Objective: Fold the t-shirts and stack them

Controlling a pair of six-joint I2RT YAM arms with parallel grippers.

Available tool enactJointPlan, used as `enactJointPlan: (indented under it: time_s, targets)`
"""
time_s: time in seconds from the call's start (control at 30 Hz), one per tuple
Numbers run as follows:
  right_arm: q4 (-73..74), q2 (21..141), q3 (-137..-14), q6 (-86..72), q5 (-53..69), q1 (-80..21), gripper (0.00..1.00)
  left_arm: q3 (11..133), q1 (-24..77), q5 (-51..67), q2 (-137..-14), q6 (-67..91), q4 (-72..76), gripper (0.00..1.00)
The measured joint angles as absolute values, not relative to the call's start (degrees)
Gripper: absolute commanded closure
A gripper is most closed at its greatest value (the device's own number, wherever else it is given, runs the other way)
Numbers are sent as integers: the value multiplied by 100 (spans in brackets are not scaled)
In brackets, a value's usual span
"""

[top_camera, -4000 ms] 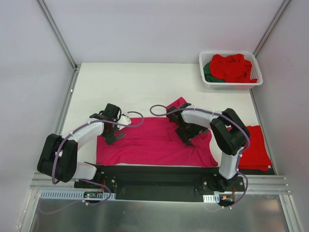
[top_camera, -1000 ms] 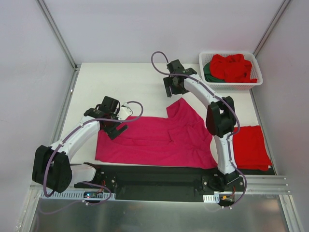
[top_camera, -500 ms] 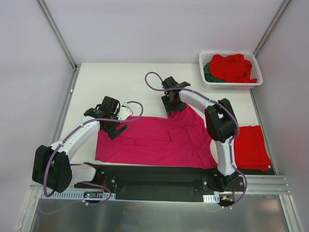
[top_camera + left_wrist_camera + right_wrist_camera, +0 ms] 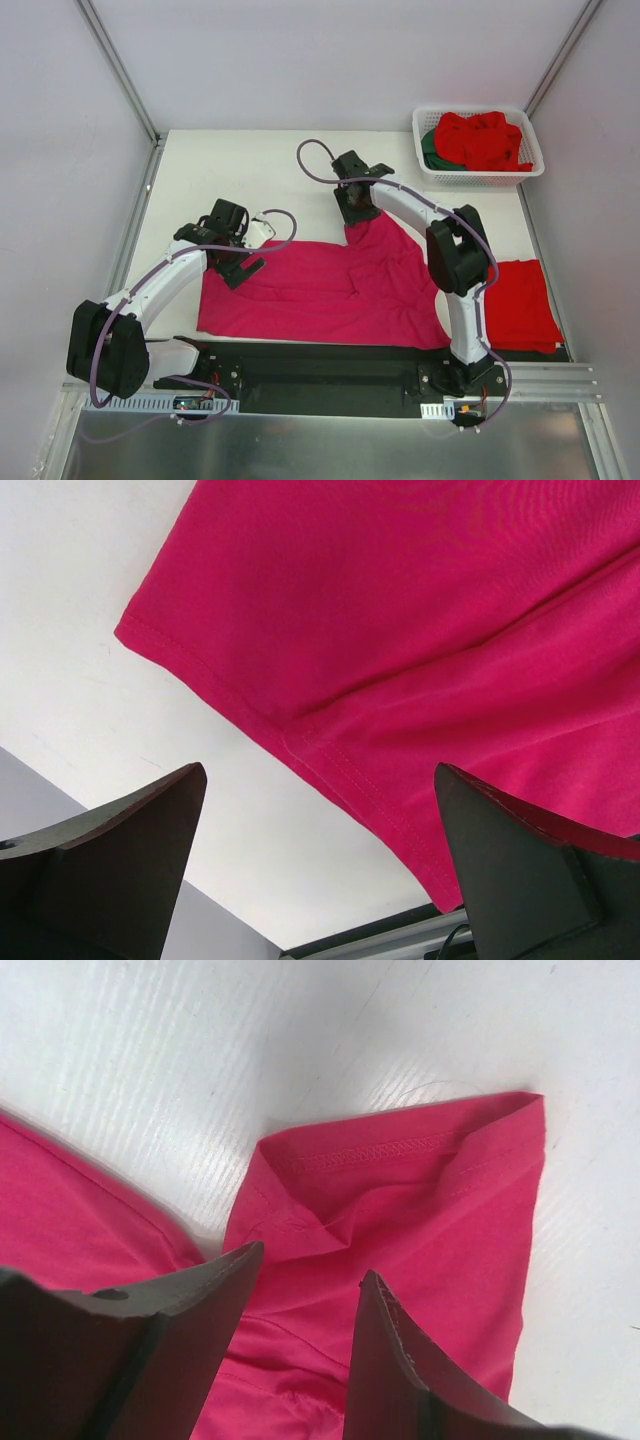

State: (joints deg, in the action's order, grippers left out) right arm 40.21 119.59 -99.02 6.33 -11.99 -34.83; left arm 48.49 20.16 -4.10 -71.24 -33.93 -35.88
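We see a white table [image 4: 260, 170] boxed in by plain pale walls [image 4: 330, 60] at the back and both sides. Two aluminium rails [image 4: 118, 68] run up the back corners. A black mounting plate [image 4: 330, 365] sits along the near edge, with a brushed metal sheet [image 4: 330, 445] below it. Light is even, shadows soft.

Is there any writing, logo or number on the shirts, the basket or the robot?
None readable. The magenta-pink t-shirt, folded red t-shirt and white basket show no print.
Any marks on the small circuit boards at the near edge are too small to read.
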Motion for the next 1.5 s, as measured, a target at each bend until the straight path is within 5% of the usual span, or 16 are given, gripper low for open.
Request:
enactJointPlan:
  time_s: [0.53,0.63,0.93,1.2,1.3,1.33,1.43,1.5]
  targets:
    - [4053,12381,-10025,773,-1017,-3487,51,4847,2016,-416,-7118,-3393,-3590,1]
    - [4062,12462,-10086,792,-978,-3487,58,4847,2016,-445,-7113,-3393,-3588,1]
    - [4084,12523,-10103,849,-956,-3487,99,4847,2016,-464,-7111,-3391,-3590,1]
    - [4091,12525,-10103,832,-906,-3487,99,4847,2016,-464,-7111,-3389,-3592,1]
    - [4091,12525,-10106,814,-873,-3487,65,4847,2016,-464,-7111,-3391,-3603,0]
    - [4093,12525,-10106,808,-873,-3487,46,4847,2016,-467,-7111,-3391,-3607,1]
    - [4095,12523,-10106,773,-915,-3487,24,4847,2016,-467,-7111,-3391,-3629,1]
    - [4095,12512,-10106,810,-989,-3487,24,4847,2016,-467,-7111,-3391,-3636,1]
